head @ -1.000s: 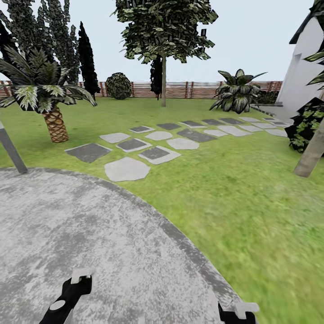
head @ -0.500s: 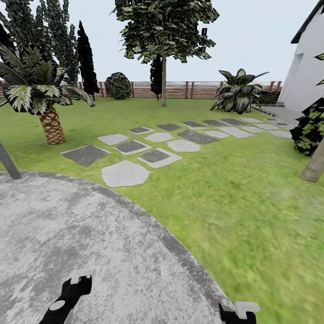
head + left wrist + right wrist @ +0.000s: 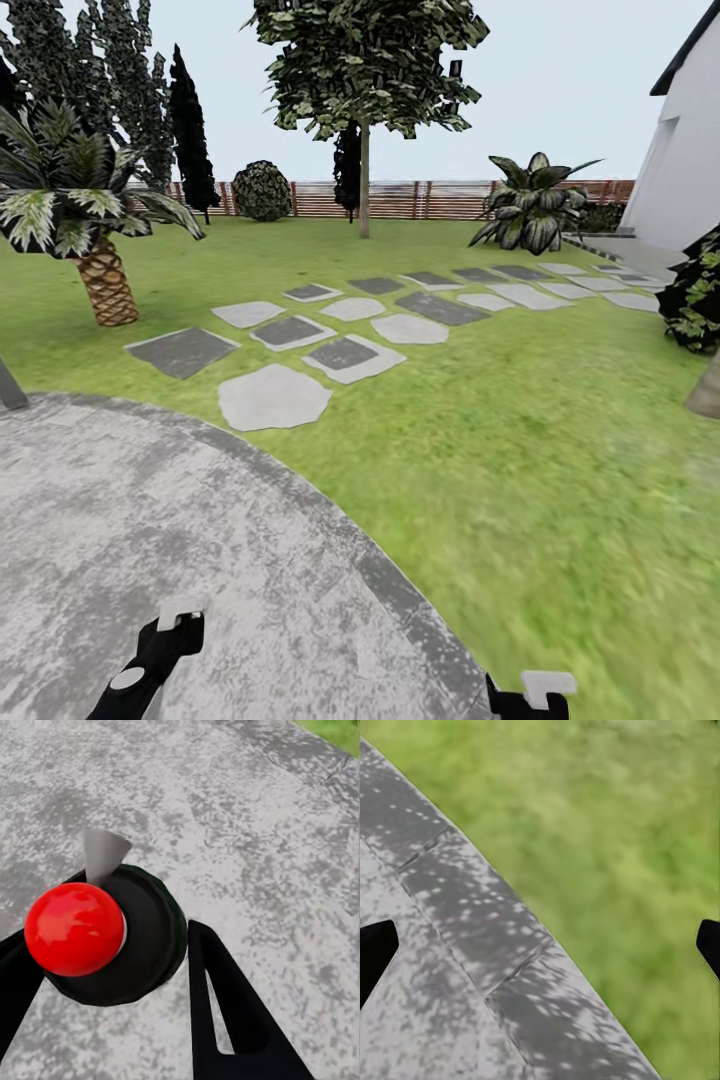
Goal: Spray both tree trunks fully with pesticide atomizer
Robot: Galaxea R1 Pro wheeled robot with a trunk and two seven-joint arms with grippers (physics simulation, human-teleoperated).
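Going left to right from the head camera: there's a short palm (image 3: 100, 270) out on the lawn (image 3: 520, 480), not one of my targets. Down low is my left gripper (image 3: 165, 640), hanging over the round grey paving (image 3: 200, 520). In the left wrist view its fingers (image 3: 225, 1020) are drawn in narrow around the sprayer (image 3: 150, 937), a black bottle with a red ball top and a little grey nozzle. So as far as I can judge the pickup part is done, and the sprayer is carried low over the paving, tucked in close so it rides steady.

Past the paving edge a run of stepping stones (image 3: 275, 395) heads off across the grass. Straight beyond them, near the fence (image 3: 440, 198), stands a tree (image 3: 364, 190) with a bare straight trunk and leaves only up top. It's well away.

Further right, my right gripper (image 3: 540, 945) has its fingers spread wide with nothing between them, just the paving rim and grass underneath. It's spare, kept low and out of the way.

At the far right edge a pale trunk (image 3: 706, 392) pokes in beside a dark shrub (image 3: 695, 300). That looks like the nearer tree. No mist anywhere on either trunk, so spraying hasn't started. My guess is I need to close in on one first.
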